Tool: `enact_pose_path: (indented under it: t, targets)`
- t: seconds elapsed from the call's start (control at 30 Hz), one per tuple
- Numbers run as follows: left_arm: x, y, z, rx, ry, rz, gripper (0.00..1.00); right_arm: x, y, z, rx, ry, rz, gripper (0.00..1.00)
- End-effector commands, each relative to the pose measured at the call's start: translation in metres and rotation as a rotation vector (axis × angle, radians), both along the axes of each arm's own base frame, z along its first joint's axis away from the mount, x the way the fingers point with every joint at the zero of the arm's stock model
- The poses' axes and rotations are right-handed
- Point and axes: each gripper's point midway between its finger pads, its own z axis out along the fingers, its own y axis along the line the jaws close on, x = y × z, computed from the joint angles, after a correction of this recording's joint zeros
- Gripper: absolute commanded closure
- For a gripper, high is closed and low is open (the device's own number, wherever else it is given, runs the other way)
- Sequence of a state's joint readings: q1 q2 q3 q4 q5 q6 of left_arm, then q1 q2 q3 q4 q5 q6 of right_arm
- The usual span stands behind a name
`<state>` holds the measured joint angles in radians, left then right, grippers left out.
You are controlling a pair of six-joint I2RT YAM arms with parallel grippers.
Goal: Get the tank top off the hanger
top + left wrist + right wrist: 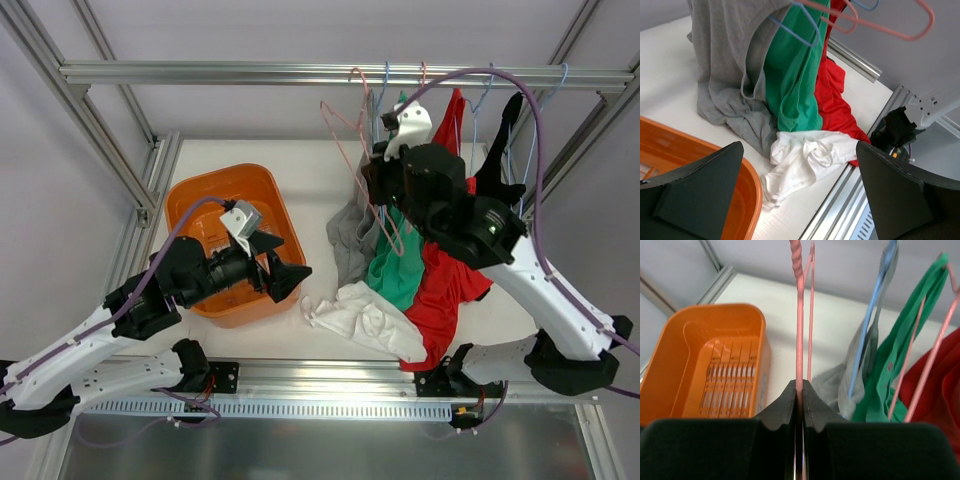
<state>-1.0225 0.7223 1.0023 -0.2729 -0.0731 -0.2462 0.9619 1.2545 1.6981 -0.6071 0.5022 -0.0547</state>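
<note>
A white tank top (365,322) (805,160) lies crumpled on the table beside the basket's right side, touching the hems of the hanging clothes. My left gripper (283,262) (800,147) hovers open above the basket's near right rim, nothing between its fingers, the white top below and beyond them. My right gripper (380,172) (801,387) is shut on the wire of a pink hanger (347,130) (799,315) (900,32) that is off the rail; no cloth shows on that hanger.
An orange basket (190,200) (752,185) (670,355) stands at the left. Grey (350,235), green (400,265), red (445,290) and black (500,160) garments hang on hangers from the overhead rail (300,72). Frame posts flank the table.
</note>
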Motion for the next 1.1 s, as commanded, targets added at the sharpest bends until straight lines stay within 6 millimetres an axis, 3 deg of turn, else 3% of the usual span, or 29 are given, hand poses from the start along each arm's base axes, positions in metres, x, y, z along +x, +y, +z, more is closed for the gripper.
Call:
enact_pose_path:
  t: [0.0, 0.13, 0.37, 0.6, 0.9, 0.93, 0.97, 1.03, 1.07]
  targets:
    - [-0.010, 0.004, -0.005, 0.000, -0.005, -0.034, 0.01, 0.020, 0.009, 0.041, 0.055, -0.093, -0.064, 1.00]
    - [-0.016, 0.009, -0.002, -0.018, -0.006, -0.044, 0.01, 0.051, 0.032, 0.047, 0.025, -0.108, -0.099, 1.00]
    - [-0.016, 0.015, -0.007, -0.013, 0.015, -0.024, 0.01, 0.084, 0.043, 0.039, 0.049, -0.078, -0.144, 1.00]
    - [-0.015, 0.016, -0.012, 0.004, 0.022, -0.013, 0.01, 0.092, 0.052, 0.000, 0.044, -0.016, -0.175, 1.00]
    - [-0.014, 0.011, -0.017, 0.027, 0.033, -0.023, 0.01, 0.089, 0.058, -0.005, 0.092, 0.008, -0.163, 0.98]
    - [-0.014, 0.011, -0.017, 0.029, 0.033, -0.024, 0.01, 0.087, 0.057, -0.002, 0.100, 0.004, -0.156, 0.91]
    - [-0.013, 0.009, -0.018, 0.034, 0.036, -0.026, 0.01, 0.085, 0.057, 0.000, 0.104, 0.004, -0.146, 0.74]
    - [-0.013, 0.007, -0.020, 0.043, 0.040, -0.035, 0.01, 0.081, 0.055, 0.004, 0.111, 0.002, -0.132, 0.60]
    - [-0.012, 0.004, -0.022, 0.050, 0.045, -0.038, 0.01, 0.076, 0.052, 0.010, 0.124, -0.006, -0.121, 0.45]
